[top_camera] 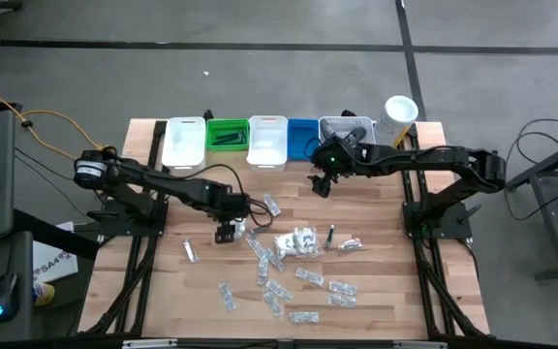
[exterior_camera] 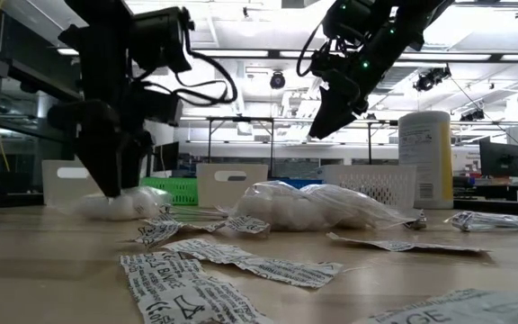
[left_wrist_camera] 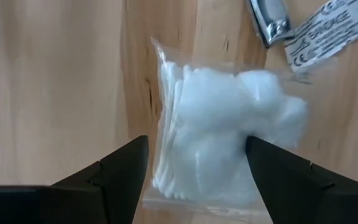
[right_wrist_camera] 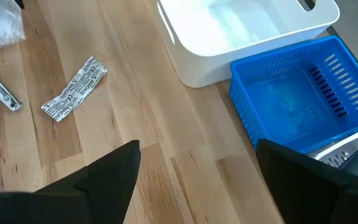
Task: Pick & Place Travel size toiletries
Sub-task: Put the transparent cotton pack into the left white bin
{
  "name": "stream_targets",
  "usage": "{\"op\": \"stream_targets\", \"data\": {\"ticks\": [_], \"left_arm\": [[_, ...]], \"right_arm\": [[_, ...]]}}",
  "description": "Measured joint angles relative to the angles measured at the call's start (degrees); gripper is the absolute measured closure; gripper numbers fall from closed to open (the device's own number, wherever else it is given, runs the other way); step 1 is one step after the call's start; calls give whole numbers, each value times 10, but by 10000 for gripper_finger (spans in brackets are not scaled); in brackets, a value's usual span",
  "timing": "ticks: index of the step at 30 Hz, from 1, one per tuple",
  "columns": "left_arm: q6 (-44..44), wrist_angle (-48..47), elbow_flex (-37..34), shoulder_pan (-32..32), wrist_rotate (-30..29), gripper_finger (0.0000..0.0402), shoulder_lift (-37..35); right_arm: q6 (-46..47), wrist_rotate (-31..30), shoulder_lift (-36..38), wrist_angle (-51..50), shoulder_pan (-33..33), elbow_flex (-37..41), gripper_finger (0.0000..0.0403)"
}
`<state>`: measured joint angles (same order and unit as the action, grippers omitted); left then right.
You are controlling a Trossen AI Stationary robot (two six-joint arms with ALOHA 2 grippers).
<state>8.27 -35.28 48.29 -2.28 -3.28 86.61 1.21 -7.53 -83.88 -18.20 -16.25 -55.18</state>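
High view: most sachets (top_camera: pixel 310 276) lie unsorted across the middle and front of the table. Left hand (top_camera: pixel 227 230), fingers apart, straddles a cotton pouch (left_wrist_camera: pixel 219 134); right hand (top_camera: pixel 321 184) hangs spread, empty.

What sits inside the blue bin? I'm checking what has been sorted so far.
In the right wrist view the blue bin shows only its bare slotted floor; its corner under the right gripper is hidden. High view adds nothing.

Left arm (top_camera: pixel 163 184): showing matte black links, a round silver-faced motor at its base, black cables looping along it.
Right arm (top_camera: pixel 434 160): wearing the same black, a green light glowing near its wrist.
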Motion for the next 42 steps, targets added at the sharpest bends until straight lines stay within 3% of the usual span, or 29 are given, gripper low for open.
{"op": "stream_targets", "data": {"ticks": [9,13,23,30,33,37,42], "left_arm": [[-16,17,2,0,12,143,45],[-16,16,2,0,18,189,47],[-33,4,2,0,42,361,43],[-40,-97,49,0,30,363,15],[-45,-164,88,0,-16,363,-3],[-33,-263,139,6,-136,363,-25],[70,-354,179,50,-289,361,-42]], "right_arm": [[0,0,0,0,0,0,89],[0,0,0,0,0,0,89],[0,0,0,0,0,0,89],[0,0,0,0,0,0,89],[0,0,0,0,0,0,89],[0,0,0,0,0,0,89],[0,0,0,0,0,0,89]]}}
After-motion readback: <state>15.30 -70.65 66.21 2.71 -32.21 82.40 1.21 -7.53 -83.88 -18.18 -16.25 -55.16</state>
